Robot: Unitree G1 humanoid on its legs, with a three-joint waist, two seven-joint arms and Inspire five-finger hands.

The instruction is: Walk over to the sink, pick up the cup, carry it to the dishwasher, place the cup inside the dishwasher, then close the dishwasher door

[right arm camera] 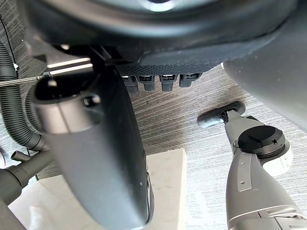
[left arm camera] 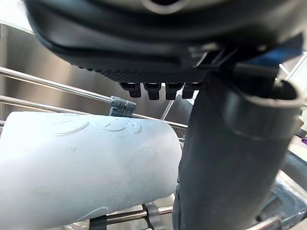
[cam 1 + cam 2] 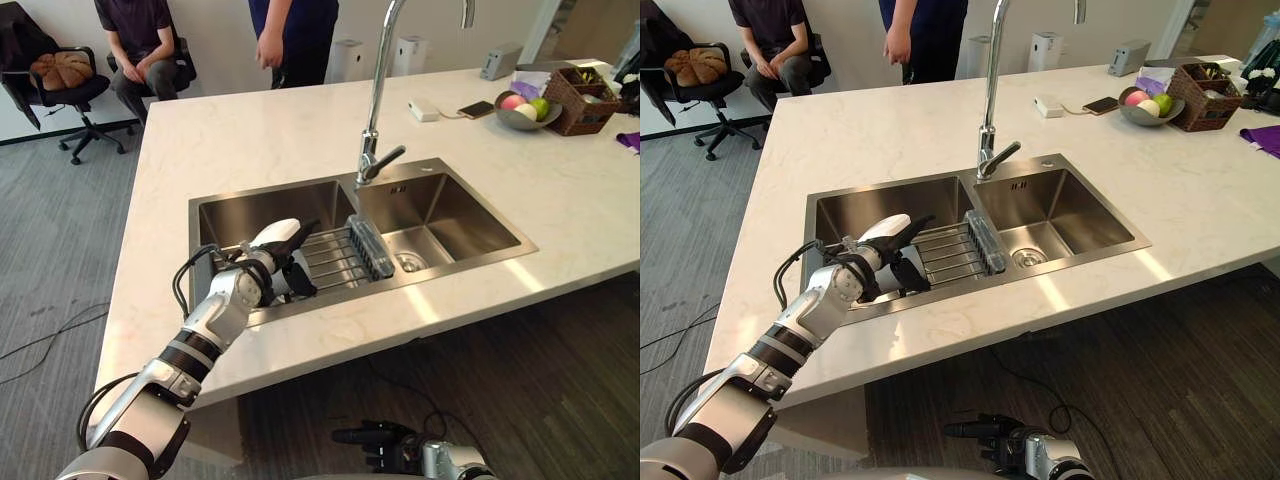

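Fingers (image 2: 152, 90) of the left hand (image 2: 158, 43) hang loose, not closed, over the pale, smooth cup (image 2: 86, 167). The cup lies on its side on the wire rack (image 3: 335, 255), with the dark thumb just beside it (plainest in the wrist view). Head views add the steel double sink (image 3: 450, 215), the marbled bench (image 3: 270, 140), grey carpet (image 3: 50, 250) — and the right hand (image 3: 385, 440) held low, fingers straight.

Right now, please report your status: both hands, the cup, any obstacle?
Left hand open beside cup, no grip yet. Cup lying sideways on sink rack. Right hand open, low. Nothing blocking.
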